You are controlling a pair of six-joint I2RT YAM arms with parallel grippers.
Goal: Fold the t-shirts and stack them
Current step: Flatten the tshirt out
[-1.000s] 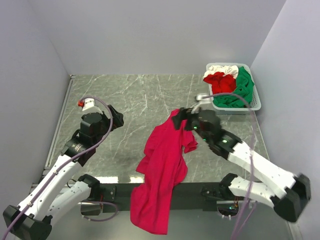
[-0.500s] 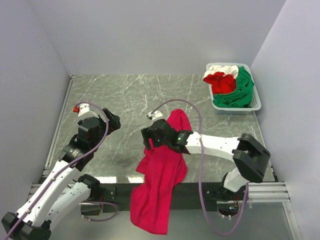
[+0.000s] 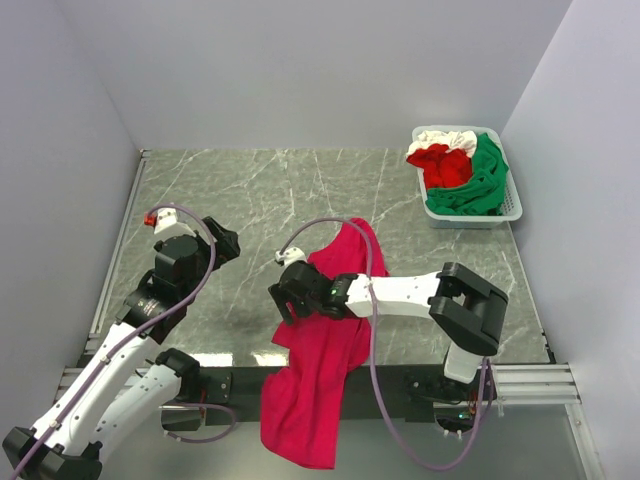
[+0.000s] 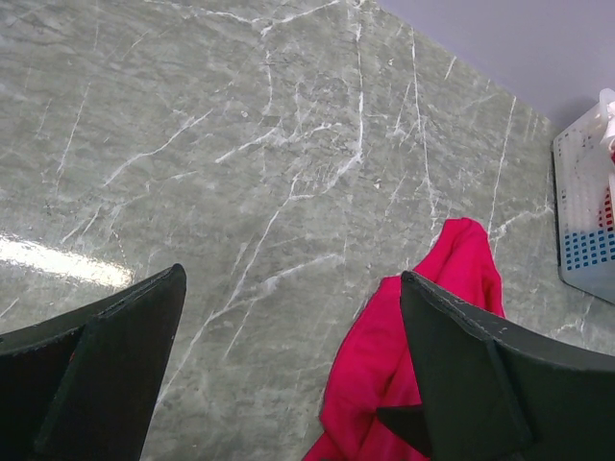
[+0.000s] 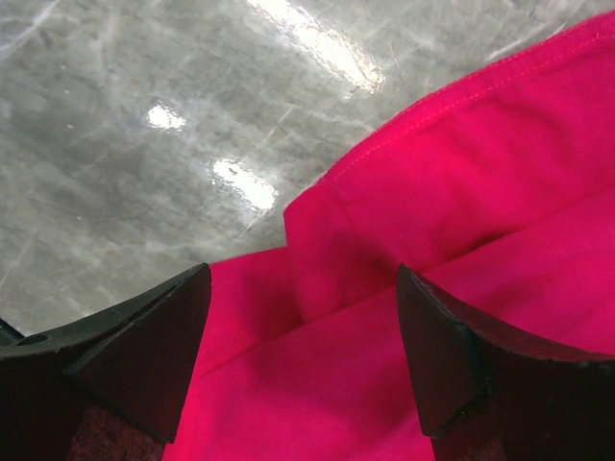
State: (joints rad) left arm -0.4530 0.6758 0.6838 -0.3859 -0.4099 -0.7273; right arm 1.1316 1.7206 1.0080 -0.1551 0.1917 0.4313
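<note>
The right end effector is spread wide and empty. The crimson t-shirt lies directly beneath it and trails over the near edge of the surface. The left end effector gapes open, holding nothing.

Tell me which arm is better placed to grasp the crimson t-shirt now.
The right. The right gripper hangs open directly over an edge of the crimson t-shirt, so it probably only needs to lower and close. The left gripper, also open, hovers over the bare marble table, apart from the cloth.
</note>
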